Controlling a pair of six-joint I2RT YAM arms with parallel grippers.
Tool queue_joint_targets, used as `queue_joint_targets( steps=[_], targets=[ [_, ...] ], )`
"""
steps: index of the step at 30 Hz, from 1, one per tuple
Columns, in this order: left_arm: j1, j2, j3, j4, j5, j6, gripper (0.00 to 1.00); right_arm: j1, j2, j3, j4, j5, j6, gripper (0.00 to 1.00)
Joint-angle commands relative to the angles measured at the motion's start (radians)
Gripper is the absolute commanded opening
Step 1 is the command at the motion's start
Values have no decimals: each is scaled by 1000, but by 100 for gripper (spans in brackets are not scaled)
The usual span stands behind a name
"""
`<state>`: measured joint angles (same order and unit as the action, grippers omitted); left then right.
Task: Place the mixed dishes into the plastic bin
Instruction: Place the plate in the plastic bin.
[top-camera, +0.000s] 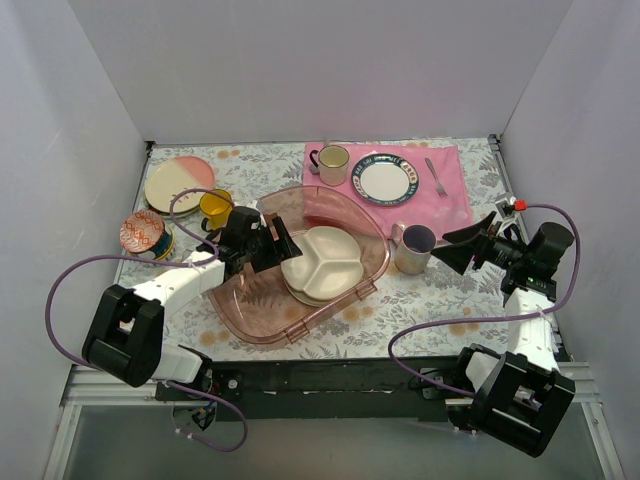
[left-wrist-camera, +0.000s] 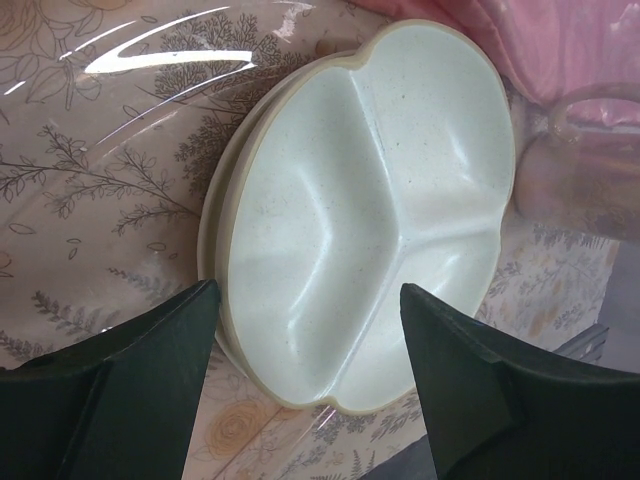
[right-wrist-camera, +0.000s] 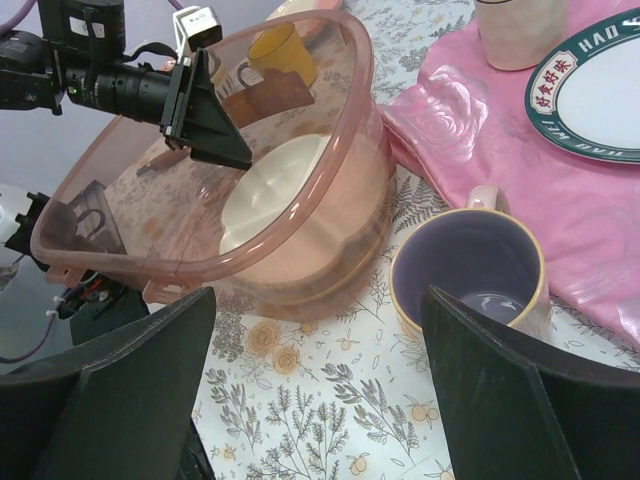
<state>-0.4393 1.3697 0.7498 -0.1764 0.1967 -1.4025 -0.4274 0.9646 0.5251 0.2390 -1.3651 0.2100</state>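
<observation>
Two grippers: left gripper, right gripper — spread, empty.
Section plate: in bin, by left gripper.
Grey mug: beside bin.

Overhead view looks down on everything; both wrist views, nearer, share the plastic bin

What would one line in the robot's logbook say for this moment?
left gripper open over three-section plate in bin | right gripper open near grey mug | yellow mug, patterned bowl outside bin
</observation>
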Motion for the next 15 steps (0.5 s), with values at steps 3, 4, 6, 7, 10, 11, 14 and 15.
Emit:
queue_joint_targets(
  steps=[3, 4, 6, 7, 10, 11, 14, 15],
  targets=[
    [2, -41, 83, 3, -26, 36, 72, -11, -9, -10, 43, -23, 3, 90],
    [2, -47, 94, -17, -40, 48, 72, -11, -9, -10, 45, -23, 3, 90],
    [2, -61, 120, -37, -49, 59, 73, -13, -10, -10, 45, -25, 6, 90],
    [2, -76, 128, -50, -51, 68, 74, -14, -9, -10, 45, -25, 5, 90],
    [2, -101, 160, -77, -62, 80, 76, -13, -9, -8, 46, -25, 6, 90],
    [2, -107, 169, -83, -65, 88, 76, -16, -9, -10, 46, -25, 6, 90],
    [2, -141, 203, -103, -72, 106, 79, -14, -9, -8, 46, -26, 5, 90],
    [2, -150, 210, -109, -72, 112, 80, -16, -7, -10, 46, -26, 5, 90]
  ],
)
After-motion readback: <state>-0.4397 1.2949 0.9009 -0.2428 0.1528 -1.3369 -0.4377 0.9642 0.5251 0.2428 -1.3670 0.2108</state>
